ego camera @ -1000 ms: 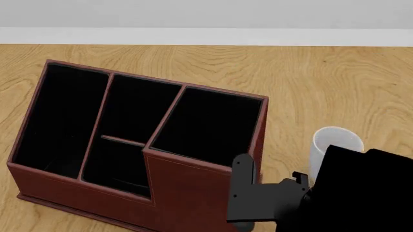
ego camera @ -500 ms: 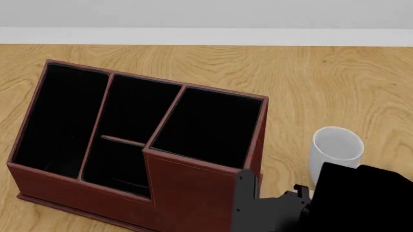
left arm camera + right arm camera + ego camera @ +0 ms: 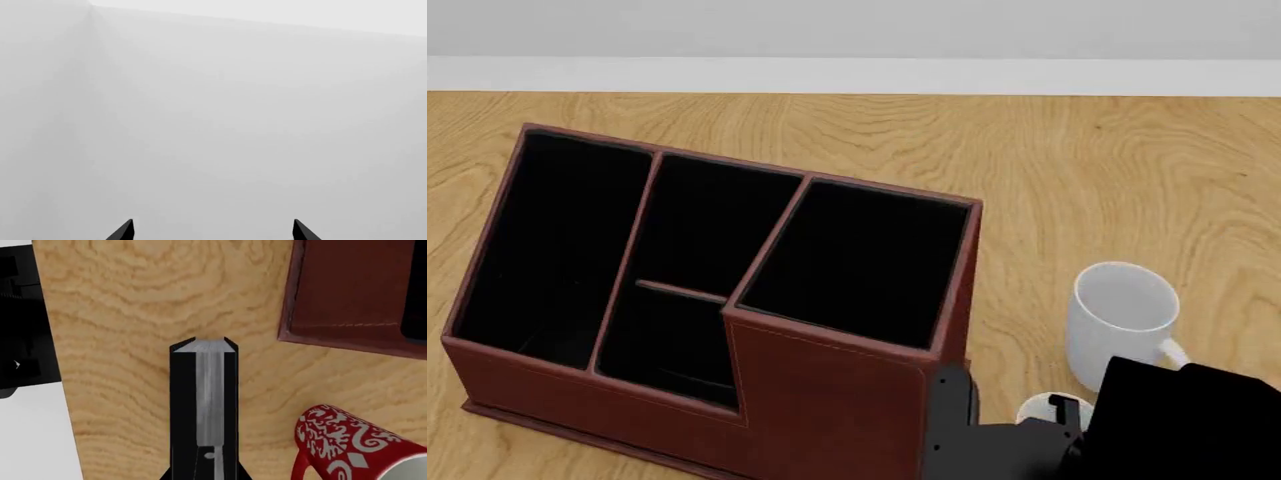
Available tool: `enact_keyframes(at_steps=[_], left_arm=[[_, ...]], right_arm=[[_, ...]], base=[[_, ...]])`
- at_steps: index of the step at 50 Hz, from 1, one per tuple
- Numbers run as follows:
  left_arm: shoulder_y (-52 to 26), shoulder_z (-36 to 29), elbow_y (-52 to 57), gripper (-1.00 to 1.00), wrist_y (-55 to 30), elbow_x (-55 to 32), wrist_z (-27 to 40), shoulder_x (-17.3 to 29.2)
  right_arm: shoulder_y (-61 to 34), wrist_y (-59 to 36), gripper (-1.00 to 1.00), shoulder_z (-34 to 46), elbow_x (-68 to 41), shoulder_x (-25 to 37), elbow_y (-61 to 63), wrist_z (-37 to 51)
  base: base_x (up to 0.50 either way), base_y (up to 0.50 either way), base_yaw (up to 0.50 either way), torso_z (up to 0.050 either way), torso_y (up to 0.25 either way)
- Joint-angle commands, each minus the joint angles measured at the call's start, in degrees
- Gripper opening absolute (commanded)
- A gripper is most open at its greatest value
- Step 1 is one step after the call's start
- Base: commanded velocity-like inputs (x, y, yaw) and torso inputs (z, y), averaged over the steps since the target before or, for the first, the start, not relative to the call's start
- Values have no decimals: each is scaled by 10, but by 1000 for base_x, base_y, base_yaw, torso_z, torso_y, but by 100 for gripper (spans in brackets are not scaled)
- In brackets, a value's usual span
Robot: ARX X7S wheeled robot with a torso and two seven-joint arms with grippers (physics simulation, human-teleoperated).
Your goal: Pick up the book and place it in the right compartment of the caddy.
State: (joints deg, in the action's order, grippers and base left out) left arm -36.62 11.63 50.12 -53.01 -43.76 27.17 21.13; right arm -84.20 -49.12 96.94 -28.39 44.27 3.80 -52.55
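wooden surface point(image 3: 1094, 180): right end effector point(image 3: 203, 472), pinching the book point(image 3: 204, 395), has sunk lower beside the caddy point(image 3: 814, 400); book's long axis follows its fingers.

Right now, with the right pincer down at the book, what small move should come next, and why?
Probably lift the book with the right pincer: it stands upright on the table between its jaws, and the fingers press against both its sides. The red mug sits close beside.

Right compartment point(image 3: 854, 262) open from above, raised caddy point(image 3: 814, 400) wall and mug point(image 3: 1121, 325) flanking a narrow table point(image 3: 1068, 170) gap
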Motion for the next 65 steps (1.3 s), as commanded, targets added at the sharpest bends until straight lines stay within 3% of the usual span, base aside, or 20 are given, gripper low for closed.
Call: enact_keyframes(at_steps=[1, 31, 51, 65], left_arm=[[1, -4, -4, 100, 6, 1, 1, 2], [8, 1, 1, 100, 17, -13, 7, 6], [9, -2, -1, 100, 23, -15, 12, 11], [4, 1, 3, 100, 18, -27, 20, 17]], right_arm=[[4, 2, -100, 5, -1, 3, -2, -4], [-89, -60, -100, -60, -43, 5, 120, 5], [-112, -27, -100, -206, -148, 16, 151, 52], [-121, 9, -100, -335, -247, -13, 98, 112]], base=[[0, 0, 0, 0, 0], [0, 0, 0, 0, 0], [0, 0, 0, 0, 1], [0, 0, 0, 0, 1]])
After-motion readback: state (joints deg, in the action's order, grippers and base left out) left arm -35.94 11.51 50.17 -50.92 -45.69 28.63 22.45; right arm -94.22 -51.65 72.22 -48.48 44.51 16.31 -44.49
